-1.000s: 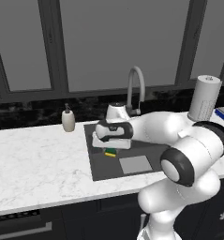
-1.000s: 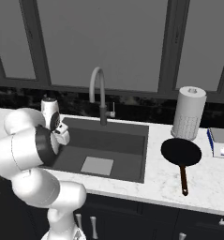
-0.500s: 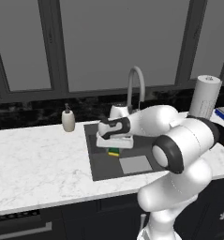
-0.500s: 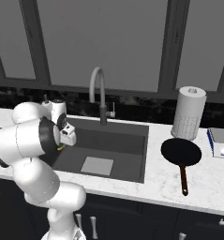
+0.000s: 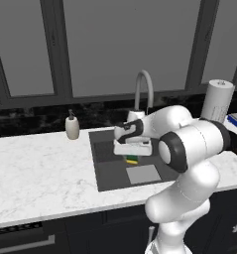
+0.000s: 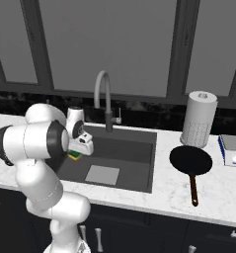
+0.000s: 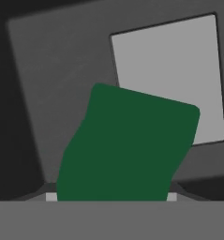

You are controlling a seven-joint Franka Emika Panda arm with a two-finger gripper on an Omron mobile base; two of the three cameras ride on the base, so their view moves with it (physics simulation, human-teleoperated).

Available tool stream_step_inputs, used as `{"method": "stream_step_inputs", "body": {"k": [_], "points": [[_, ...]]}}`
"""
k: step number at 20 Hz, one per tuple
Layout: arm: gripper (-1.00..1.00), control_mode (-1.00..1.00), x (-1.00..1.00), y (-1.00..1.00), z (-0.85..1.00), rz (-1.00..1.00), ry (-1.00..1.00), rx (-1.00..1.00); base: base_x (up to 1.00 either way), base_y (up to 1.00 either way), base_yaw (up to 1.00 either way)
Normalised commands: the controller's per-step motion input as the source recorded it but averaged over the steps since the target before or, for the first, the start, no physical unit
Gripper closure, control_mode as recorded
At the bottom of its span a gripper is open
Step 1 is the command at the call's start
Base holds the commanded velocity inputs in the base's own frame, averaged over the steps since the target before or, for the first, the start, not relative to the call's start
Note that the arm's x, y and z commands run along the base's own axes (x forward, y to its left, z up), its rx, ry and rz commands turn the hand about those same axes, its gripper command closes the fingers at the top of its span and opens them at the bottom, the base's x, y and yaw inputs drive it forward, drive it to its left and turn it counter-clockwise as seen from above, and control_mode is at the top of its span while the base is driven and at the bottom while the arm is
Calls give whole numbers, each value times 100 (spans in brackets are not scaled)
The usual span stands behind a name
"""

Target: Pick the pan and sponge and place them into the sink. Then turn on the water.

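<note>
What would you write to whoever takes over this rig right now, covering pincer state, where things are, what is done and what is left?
Pincer: over the sink, shut on the sponge, which hangs above the basin floor beside the lighter grey patch.
Pan: on the counter right of the sink, in front of the paper towel roll, untouched.
Faucet: no stream visible.
Done: sponge picked and carried over the sink.
Left: release the sponge, move the pan into the sink, turn on the water.
</note>
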Motion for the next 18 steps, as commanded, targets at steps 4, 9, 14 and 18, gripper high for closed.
{"method": "stream_step_inputs", "body": {"k": [4, 9, 14, 18], "points": [[100, -100, 0, -50, -39, 0, 1, -5, 0, 0, 0], [100, -100, 0, -5, -43, 0, 0, -1, 0, 0, 0], [100, -100, 3, 0, -46, 0, 0, 0, 0, 0, 0], [100, -100, 16, 0, -54, 0, 0, 0, 0, 0, 0]]}}
